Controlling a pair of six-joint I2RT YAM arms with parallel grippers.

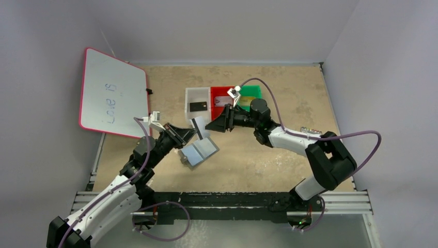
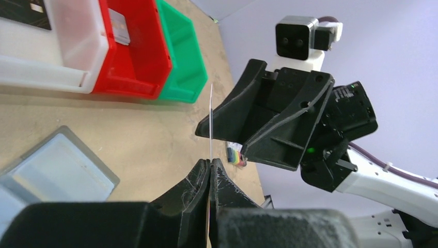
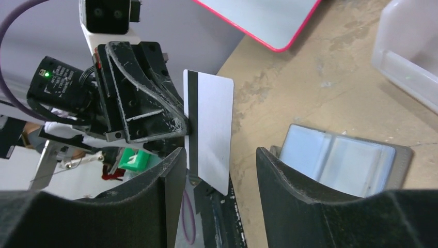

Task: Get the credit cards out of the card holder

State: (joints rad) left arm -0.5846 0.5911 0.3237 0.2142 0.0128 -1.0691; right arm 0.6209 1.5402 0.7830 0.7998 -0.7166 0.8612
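The counter (image 1: 289,160) is a tan, speckled board. Pale grey walls (image 1: 232,26) close it in on the left, right and far sides, and a metal rail (image 1: 341,207) runs along its near edge.

One whiteboard (image 1: 111,93) with a pink rim and some handwriting leans at the far left. Three trays stand in a row at the far middle: a white tray (image 1: 192,95), a red tray (image 1: 219,90) and a green tray (image 1: 250,91), touching side by side. One marker pack (image 1: 310,128) lies towards the right.

Four credit cards can be counted. A black card (image 1: 199,106) lies in the white tray, a grey card (image 1: 223,101) in the red tray and a yellowish card in the green tray. The fourth, a pale card (image 3: 209,129) with a dark stripe, is held on edge above the counter. The left tool (image 2: 210,164) is clamped on its striped edge.

The right tool (image 3: 219,152) faces it from the right with its jaws apart. The pale card stands in front of the gap. Whether either finger touches it cannot be told.

The single card holder (image 1: 199,152) lies spread open on the counter, near the middle and just near of the two tools. Its shiny bluish pockets face up.
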